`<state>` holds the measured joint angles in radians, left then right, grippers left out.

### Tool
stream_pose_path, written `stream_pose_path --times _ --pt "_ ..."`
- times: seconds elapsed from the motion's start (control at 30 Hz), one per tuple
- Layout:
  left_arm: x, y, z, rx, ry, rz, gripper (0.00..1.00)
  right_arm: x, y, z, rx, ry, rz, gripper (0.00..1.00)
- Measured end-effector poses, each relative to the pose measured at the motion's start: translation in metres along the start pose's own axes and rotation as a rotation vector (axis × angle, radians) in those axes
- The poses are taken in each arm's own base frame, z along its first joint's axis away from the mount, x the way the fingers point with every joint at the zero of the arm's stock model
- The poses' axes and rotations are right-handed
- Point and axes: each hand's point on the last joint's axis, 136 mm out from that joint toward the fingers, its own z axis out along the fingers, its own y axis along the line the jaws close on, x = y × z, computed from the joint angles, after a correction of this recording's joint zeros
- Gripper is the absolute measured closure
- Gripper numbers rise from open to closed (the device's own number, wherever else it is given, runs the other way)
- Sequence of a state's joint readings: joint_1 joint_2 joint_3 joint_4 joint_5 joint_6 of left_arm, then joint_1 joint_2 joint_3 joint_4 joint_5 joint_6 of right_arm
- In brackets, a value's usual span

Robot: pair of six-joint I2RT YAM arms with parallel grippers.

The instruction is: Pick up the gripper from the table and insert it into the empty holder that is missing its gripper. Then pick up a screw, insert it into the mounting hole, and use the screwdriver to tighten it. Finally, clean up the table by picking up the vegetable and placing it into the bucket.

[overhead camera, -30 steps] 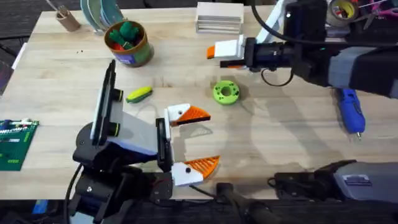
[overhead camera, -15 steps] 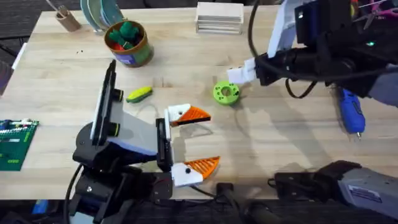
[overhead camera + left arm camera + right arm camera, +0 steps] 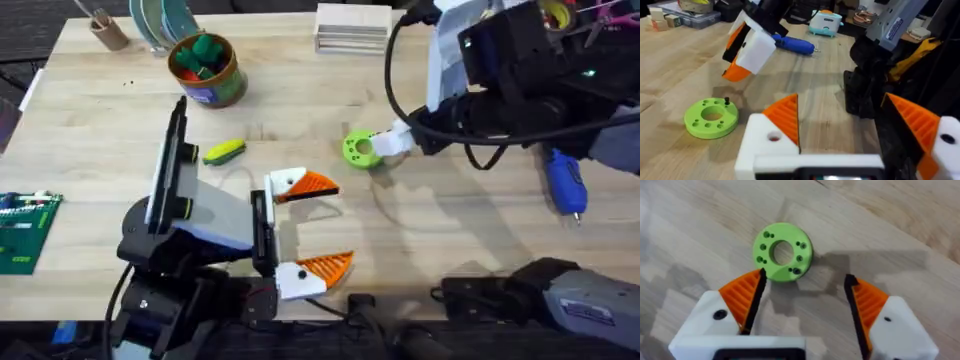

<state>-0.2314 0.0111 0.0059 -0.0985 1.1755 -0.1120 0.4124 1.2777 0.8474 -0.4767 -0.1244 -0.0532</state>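
My right gripper hangs open just over the green ring-shaped disc, fingers pointing down; the disc sits just beyond its orange pads. A small black screw stands in one of the disc's holes. Open and low over the near table is my left gripper. Both holders on each jaw carry an orange pad; a loose gripper is out of view. The blue screwdriver lies at the right. The yellow-and-green vegetable lies left of centre. The bucket stands behind it.
Green and red toys fill the bucket. A stack of wooden blocks stands at the back, a brown cup with sticks at the back left. A green circuit board lies at the left edge.
The right gripper has swung from the back of the table forward and down to the green disc, turning its fingers downward. The left arm has not moved.
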Motion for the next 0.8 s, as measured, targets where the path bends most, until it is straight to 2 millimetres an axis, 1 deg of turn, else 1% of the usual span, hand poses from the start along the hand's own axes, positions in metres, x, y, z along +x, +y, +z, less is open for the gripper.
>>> stream_pose_path --times 0.13,0.3,0.5,0.63,0.8 --pt "0.0 0.0 0.0 0.0 0.0 0.0 0.008 0.001 0.01 0.004 -0.048 0.008 -0.007 0.008" --pt "0.0 0.0 0.0 0.0 0.0 0.0 0.008 0.011 0.016 0.018 -0.078 0.065 -0.016 0.025" --pt "0.0 0.0 0.0 0.0 0.0 0.0 0.008 0.019 0.015 0.031 -0.083 0.11 -0.009 0.158" --pt "0.0 0.0 0.0 0.003 0.0 0.0 0.007 0.021 0.015 0.039 -0.084 0.121 -0.01 0.267" --pt "0.0 -0.001 0.0 0.003 0.0 0.0 0.008 0.024 0.016 0.048 -0.089 0.141 -0.014 0.347"
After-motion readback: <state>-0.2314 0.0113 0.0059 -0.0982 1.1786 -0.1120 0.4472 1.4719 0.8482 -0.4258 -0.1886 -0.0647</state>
